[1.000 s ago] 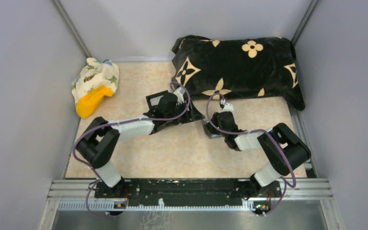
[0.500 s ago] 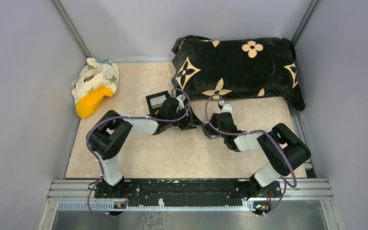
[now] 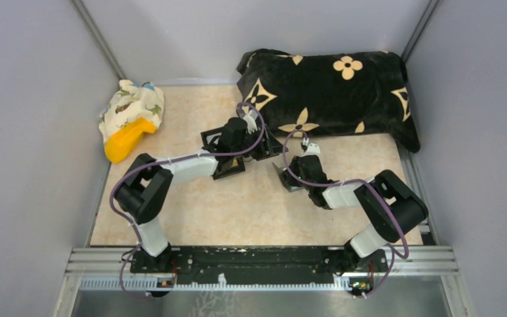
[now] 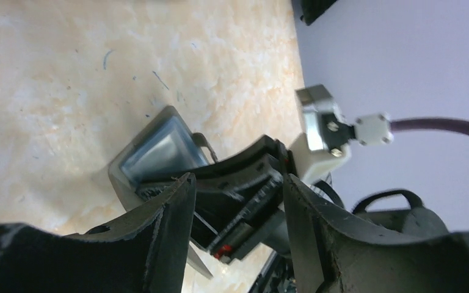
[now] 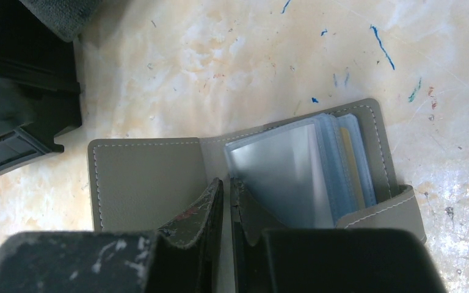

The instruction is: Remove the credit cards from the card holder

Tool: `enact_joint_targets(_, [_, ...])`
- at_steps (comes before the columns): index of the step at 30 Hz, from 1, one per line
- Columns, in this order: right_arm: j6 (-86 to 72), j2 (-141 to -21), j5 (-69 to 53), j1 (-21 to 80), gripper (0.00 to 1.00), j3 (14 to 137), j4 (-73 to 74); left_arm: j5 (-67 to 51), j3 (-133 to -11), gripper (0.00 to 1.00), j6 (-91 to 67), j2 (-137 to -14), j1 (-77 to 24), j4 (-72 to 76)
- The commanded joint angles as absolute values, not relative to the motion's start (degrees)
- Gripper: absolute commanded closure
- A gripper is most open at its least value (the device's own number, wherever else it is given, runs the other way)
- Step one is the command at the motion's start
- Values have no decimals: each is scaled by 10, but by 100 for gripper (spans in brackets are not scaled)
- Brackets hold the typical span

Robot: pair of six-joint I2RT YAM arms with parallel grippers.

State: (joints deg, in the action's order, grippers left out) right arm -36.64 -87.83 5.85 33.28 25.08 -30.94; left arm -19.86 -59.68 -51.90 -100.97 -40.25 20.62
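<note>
The grey card holder (image 5: pixel 146 183) lies open on the table, stitched flap to the left. Its right half shows a silvery card (image 5: pixel 281 177) and light-blue pockets (image 5: pixel 341 165) with more cards behind. My right gripper (image 5: pixel 226 194) is shut on the holder's middle fold. In the top view the holder (image 3: pixel 284 179) is a small grey patch under the right gripper (image 3: pixel 292 173). My left gripper (image 4: pixel 235 189) is open and empty, just beyond the right gripper; the holder (image 4: pixel 159 149) shows past its fingers. In the top view the left gripper (image 3: pixel 269 150) hovers left of the holder.
A black box (image 3: pixel 230 168) sits under the left arm, left of the holder. A black floral pillow (image 3: pixel 330 92) fills the back right. A patterned cloth with an orange object (image 3: pixel 129 122) lies at the back left. Grey walls enclose the table.
The left arm has swung away from me, its gripper moving up toward the pillow's front edge. The right gripper has stayed on the card holder.
</note>
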Motion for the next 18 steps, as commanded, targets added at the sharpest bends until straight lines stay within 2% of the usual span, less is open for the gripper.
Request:
enact_joint_targets(1, [-362, -885, 48, 340, 89, 241, -271, -191, -622, 39, -522, -1066, -409, 199])
enact_joint_targets(18, [-360, -888, 55, 340, 89, 251, -265, -179, -524, 41, -509, -1104, -427, 185])
